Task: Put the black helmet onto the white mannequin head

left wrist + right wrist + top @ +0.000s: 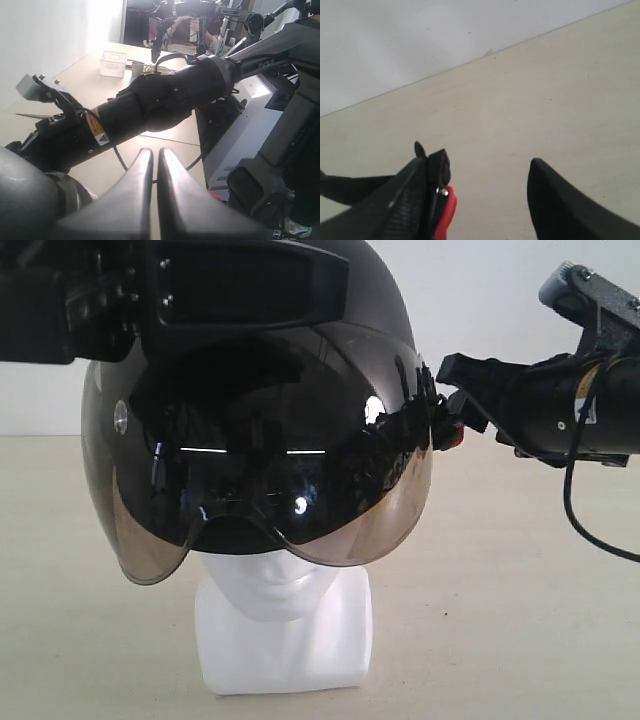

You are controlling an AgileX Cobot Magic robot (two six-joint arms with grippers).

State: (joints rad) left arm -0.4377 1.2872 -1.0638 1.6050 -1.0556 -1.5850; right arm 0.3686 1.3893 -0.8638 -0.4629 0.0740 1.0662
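The black helmet [385, 335] sits on the white mannequin head [285, 630]. Its smoky visor [270, 480] covers the face down to the mouth, so only chin, neck and block base show. My right gripper [452, 400] is at the helmet's right side, open [477, 162]. A black strap buckle with a red tab [442, 205] lies against one finger; the same red tab [457, 435] shows by the visor's edge. My left gripper [155, 152] is shut on nothing, beside a curved dark surface [20, 185] that may be the helmet shell. The left arm [60, 300] crosses the top left.
The beige table [520, 590] stretches around the base, with a white wall behind. In the left wrist view the right arm [150, 110] crosses the middle, a white basket [113, 64] and a cup [137, 67] stand on the far table, and a grey cabinet [240, 135] stands nearby.
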